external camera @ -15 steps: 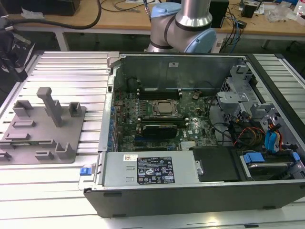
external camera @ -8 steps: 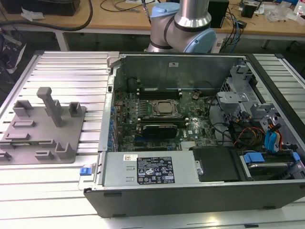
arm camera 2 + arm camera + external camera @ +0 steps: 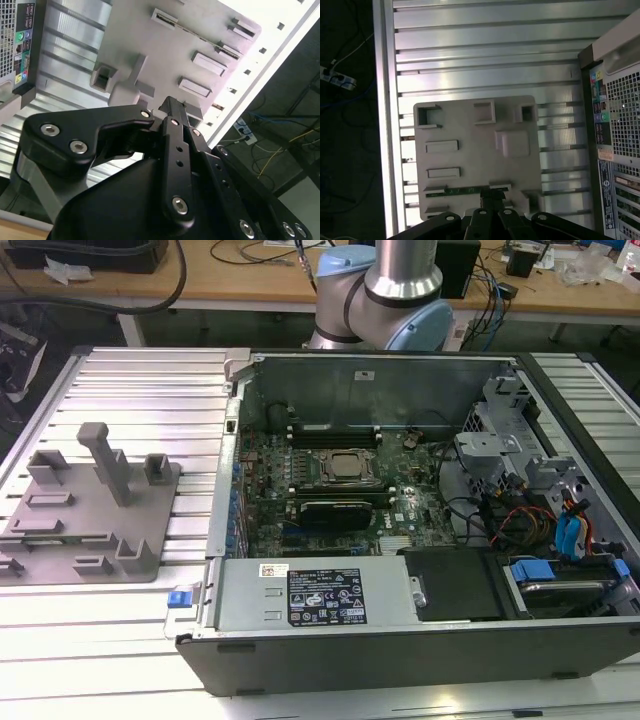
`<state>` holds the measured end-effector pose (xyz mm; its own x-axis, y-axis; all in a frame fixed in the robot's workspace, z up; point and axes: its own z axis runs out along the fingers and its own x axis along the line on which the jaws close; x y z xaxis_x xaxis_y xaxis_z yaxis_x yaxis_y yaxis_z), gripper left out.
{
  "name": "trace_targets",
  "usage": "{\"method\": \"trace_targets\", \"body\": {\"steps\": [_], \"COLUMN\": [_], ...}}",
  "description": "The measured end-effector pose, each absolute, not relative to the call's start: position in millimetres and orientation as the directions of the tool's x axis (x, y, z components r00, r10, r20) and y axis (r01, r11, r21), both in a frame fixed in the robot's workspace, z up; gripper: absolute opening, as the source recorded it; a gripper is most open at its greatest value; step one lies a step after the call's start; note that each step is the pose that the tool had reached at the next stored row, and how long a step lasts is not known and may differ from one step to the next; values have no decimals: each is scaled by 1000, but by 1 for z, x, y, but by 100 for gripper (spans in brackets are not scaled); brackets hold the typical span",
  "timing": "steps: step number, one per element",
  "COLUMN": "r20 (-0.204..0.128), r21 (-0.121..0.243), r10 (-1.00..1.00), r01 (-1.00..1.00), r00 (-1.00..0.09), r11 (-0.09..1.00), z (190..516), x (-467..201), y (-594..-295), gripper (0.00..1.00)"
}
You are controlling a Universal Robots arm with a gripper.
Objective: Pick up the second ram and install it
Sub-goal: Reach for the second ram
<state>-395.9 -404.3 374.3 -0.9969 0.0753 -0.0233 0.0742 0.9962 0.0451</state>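
Gripper [image 3: 493,198]: over the grey holder tray's [image 3: 470,125] edge, jaws drawn together, empty.
2nd ram [image 3: 465,190]: lying in a slot along that tray edge.
Tray position: on the ribbed worktop [image 3: 470,45], beside the computer case [image 3: 620,125].

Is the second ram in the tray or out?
In. The first wrist view shows the second ram as a green strip lying in a slot of the grey tray, near the tool.

Second ram [image 3: 462,190] is glimpsed as a green sliver in the tray [image 3: 470,125], one end covered by the gripper [image 3: 492,197], whose body is cropped.
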Motion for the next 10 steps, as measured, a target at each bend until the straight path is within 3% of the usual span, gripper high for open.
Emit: {"method": "trace_targets", "body": {"steps": [10], "r20": [-19], "r21": [45], "r10": [75], "r01": [74], "r00": [-997], "r11": [996], "z": [357], "x": [-406], "y": [-413], "gripper": [8]}}
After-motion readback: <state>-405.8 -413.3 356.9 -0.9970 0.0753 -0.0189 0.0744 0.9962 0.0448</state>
